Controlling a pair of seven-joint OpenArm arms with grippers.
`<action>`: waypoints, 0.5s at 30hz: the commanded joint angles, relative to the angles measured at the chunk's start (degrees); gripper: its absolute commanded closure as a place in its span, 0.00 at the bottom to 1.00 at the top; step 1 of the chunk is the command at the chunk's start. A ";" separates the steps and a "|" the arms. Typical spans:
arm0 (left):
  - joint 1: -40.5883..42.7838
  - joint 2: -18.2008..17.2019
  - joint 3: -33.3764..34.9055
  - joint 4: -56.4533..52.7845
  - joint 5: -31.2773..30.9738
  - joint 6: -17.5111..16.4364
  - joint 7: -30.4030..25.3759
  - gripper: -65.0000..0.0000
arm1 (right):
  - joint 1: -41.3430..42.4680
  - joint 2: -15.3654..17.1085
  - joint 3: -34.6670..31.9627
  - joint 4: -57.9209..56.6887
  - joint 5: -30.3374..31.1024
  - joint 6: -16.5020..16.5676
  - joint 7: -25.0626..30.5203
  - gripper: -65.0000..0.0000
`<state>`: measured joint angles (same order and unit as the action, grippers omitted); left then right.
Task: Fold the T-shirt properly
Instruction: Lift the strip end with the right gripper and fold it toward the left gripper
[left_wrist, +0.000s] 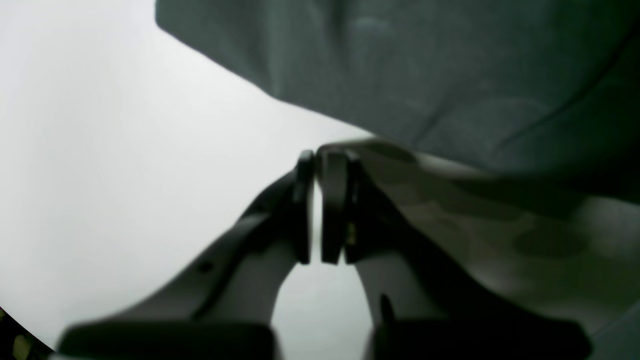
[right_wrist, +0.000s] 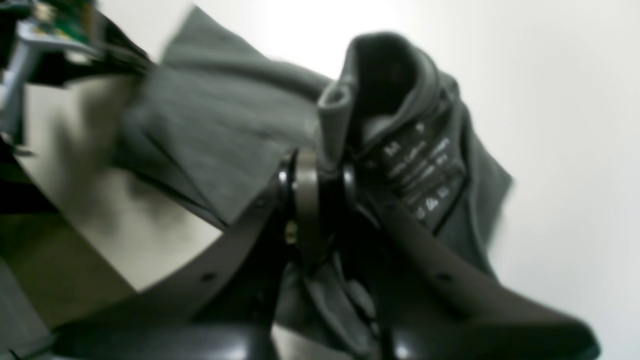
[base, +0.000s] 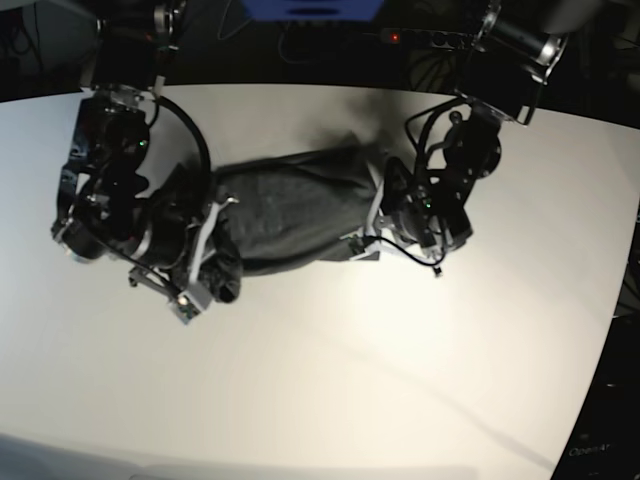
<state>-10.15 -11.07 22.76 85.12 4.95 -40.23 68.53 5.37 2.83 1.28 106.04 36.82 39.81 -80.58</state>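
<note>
The tabletop (base: 330, 360) is white and bare around the work. The shirt (base: 295, 205) lies across its far middle, stretched into a long dark band between the two arms, bunched and wrinkled rather than flat.

The right hand (right_wrist: 320, 200) is clamped on a gathered fold of cloth at the neck end: in its wrist view the collar stands up just past the fingertips, the printed size label shows inside the neckline, and more cloth is wadded down between the fingers. The left hand (left_wrist: 320, 207) has its pads pressed together. In its wrist view the shirt (left_wrist: 425, 70) lies just beyond the tips, and I cannot tell whether any edge is pinched; from the base view this hand (base: 372, 232) sits right at the shirt's other end.

The cloth looks light, soft and limp. It will sag and crease wherever it is unsupported, and a thin single layer could slip from a shallow pinch. It is not fragile. Corners and seamed edges such as hem, shoulders and collar probably give the firmest hold, taken at two points well apart so the cloth stays taut.
</note>
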 joint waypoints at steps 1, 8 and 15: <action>-0.62 0.30 -0.04 0.46 -0.34 0.23 -0.71 0.95 | 1.27 -0.68 -0.88 1.08 1.56 0.19 0.58 0.99; -0.62 0.21 -0.04 0.72 -0.34 0.23 -0.71 0.95 | 1.71 -3.58 -3.43 1.08 1.56 0.19 0.58 0.99; -0.62 0.30 -0.04 0.64 -0.34 0.23 -0.71 0.95 | 1.97 -7.45 -3.78 0.73 1.56 -0.38 0.58 0.99</action>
<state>-10.13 -11.07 22.76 85.23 4.95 -40.23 68.36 5.89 -4.40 -2.31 105.97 36.91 39.05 -80.60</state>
